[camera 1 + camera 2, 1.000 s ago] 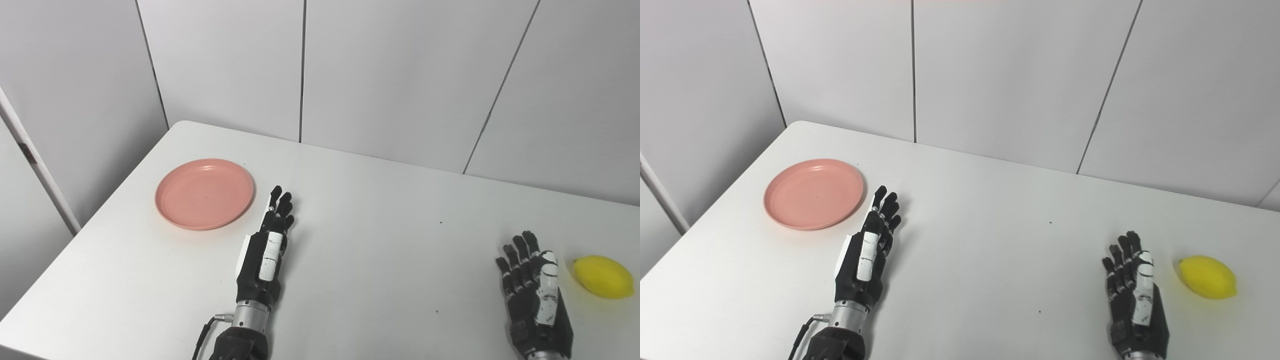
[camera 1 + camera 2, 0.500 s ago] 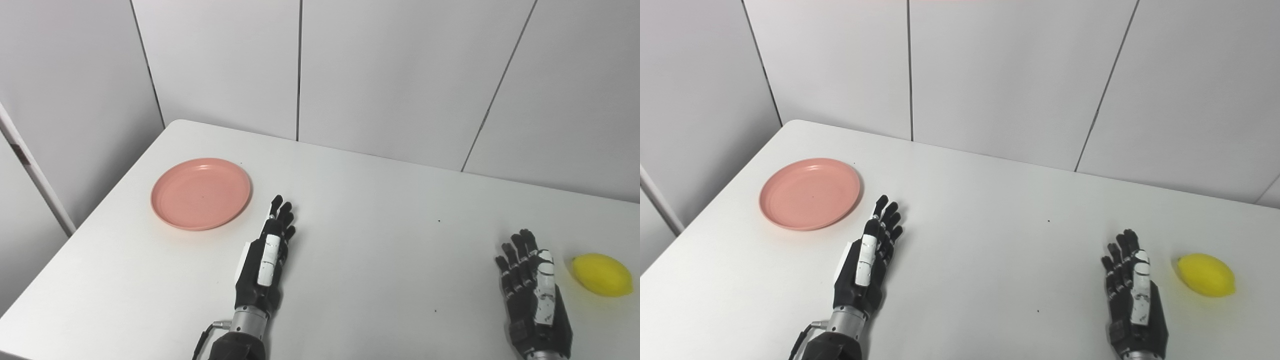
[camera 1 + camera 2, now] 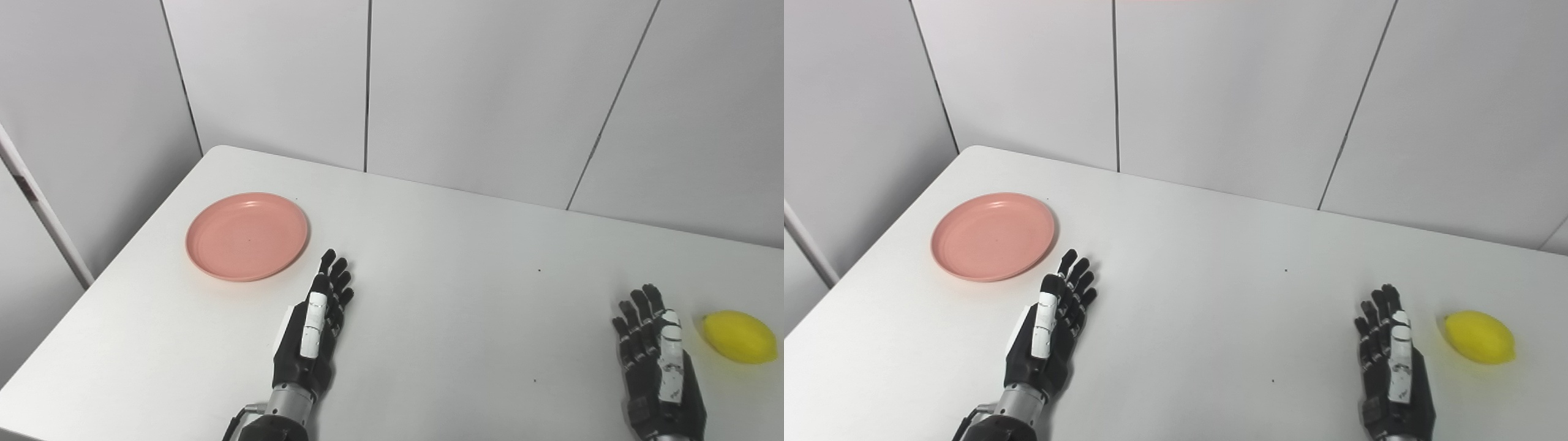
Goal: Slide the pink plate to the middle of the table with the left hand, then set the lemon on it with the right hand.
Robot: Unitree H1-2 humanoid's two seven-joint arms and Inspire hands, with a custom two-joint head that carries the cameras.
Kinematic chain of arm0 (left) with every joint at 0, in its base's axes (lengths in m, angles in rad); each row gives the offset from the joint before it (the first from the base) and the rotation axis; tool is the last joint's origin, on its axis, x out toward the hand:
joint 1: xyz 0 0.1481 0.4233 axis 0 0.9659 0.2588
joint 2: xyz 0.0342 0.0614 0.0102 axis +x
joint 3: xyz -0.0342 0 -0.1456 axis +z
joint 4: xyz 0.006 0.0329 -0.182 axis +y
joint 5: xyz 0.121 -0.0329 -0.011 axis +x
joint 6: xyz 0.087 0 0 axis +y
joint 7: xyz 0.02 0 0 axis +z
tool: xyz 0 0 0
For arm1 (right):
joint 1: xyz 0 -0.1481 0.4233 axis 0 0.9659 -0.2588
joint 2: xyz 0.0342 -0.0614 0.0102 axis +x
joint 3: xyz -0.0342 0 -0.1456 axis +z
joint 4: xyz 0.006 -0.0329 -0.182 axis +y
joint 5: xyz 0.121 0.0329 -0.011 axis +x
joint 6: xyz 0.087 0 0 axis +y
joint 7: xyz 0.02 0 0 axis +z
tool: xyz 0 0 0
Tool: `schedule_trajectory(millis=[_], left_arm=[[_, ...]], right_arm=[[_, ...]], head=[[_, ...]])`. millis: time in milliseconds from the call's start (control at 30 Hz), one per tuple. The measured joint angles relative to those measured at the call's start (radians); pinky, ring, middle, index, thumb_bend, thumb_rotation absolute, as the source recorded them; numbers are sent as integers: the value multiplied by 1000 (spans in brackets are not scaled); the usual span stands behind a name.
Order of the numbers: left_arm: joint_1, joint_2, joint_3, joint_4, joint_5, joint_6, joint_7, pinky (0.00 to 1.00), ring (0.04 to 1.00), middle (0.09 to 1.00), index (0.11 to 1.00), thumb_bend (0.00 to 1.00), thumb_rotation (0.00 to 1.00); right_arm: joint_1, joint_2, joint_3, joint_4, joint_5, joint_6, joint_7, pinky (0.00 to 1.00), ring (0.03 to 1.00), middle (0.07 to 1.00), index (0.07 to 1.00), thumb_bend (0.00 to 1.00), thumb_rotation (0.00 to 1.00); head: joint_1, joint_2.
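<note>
- A white table [image 3: 441, 257] is seen before a wall of pale grey panels [image 3: 478, 92] divided by dark seams.
- The pink plate [image 3: 247, 236] is laid flat on the table's left part, near its far left corner.
- The lemon [image 3: 739, 337] is laid on the table's right part, close to the picture's right edge.
- The left hand [image 3: 312, 334] is held low over the table, just beside the plate's near right rim and apart from it, fingers extended and spread, nothing grasped.
- The right hand [image 3: 658, 364] is likewise extended and empty, just left of the lemon, not touching it.
</note>
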State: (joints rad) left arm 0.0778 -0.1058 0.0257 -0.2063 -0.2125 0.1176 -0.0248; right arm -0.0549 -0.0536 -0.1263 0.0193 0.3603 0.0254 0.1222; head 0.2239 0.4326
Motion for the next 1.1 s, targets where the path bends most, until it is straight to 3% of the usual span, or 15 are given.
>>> schedule_trajectory(millis=[333,700,933,1100], left_arm=[[-66,47,20,-99,-8,118,1,1000,1000,1000,1000,927,951],[-196,106,71,-210,-69,336,32,1000,1000,1000,1000,993,949],[-271,208,69,-232,-133,353,44,1000,998,985,977,989,972],[-290,243,87,-213,-199,355,52,994,970,962,953,992,962]], right_arm=[[1,-2,0,-1,2,0,4,1000,995,994,987,548,868],[3,-3,-1,-4,17,0,6,1000,1000,996,989,512,837],[3,-3,-3,-4,21,0,10,1000,1000,998,985,509,826],[3,-4,-3,-4,22,1,15,1000,1000,997,982,506,803]], head=[[12,0],[31,-14],[46,-21],[52,-23]])
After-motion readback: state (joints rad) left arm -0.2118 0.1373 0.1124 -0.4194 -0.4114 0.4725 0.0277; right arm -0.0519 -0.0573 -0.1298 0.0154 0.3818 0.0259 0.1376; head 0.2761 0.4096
